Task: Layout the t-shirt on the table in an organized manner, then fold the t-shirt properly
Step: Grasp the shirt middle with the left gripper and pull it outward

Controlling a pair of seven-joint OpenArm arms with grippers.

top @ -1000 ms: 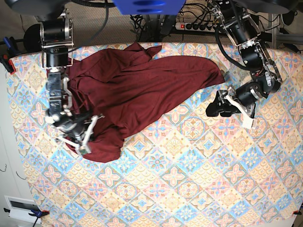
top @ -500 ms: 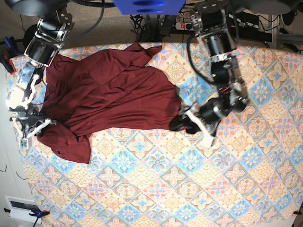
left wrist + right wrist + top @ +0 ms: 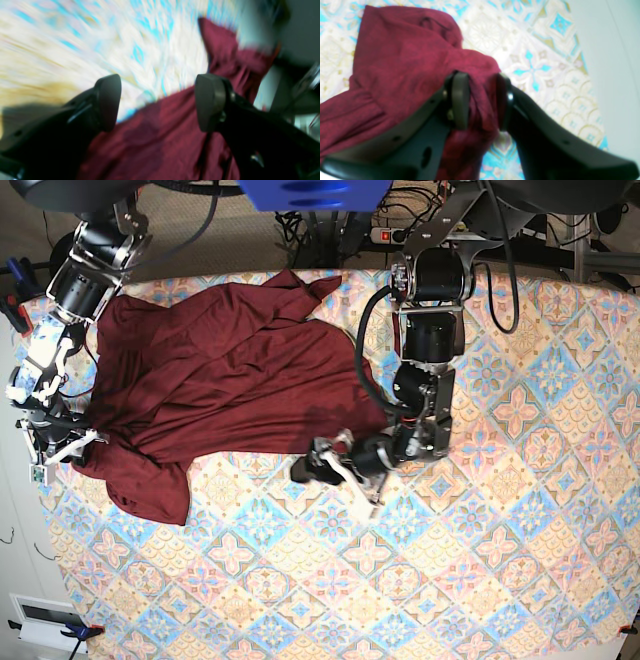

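Note:
The dark maroon t-shirt (image 3: 230, 370) lies rumpled over the back left of the patterned table (image 3: 450, 580). My right gripper (image 3: 55, 448) is at the table's left edge, on the shirt's left hem. In the right wrist view the right gripper (image 3: 481, 102) has its jaws parted, with a bunched fold of the t-shirt (image 3: 402, 62) still lying between them. My left gripper (image 3: 308, 465) stands open just above the table at the shirt's lower edge. In the blurred left wrist view the left gripper (image 3: 157, 102) hangs over the hem of the t-shirt (image 3: 162, 140), holding nothing.
The table's left edge (image 3: 572, 82) runs close beside the right gripper. A power strip and cables (image 3: 400, 235) lie behind the table. Clamps (image 3: 20, 280) sit at the back left corner. A white box (image 3: 40, 620) is on the floor at front left.
The right gripper pulled the shirt's corner to the left edge of the table and has now parted its jaws. The left arm swept left along the shirt's lower edge, still open.

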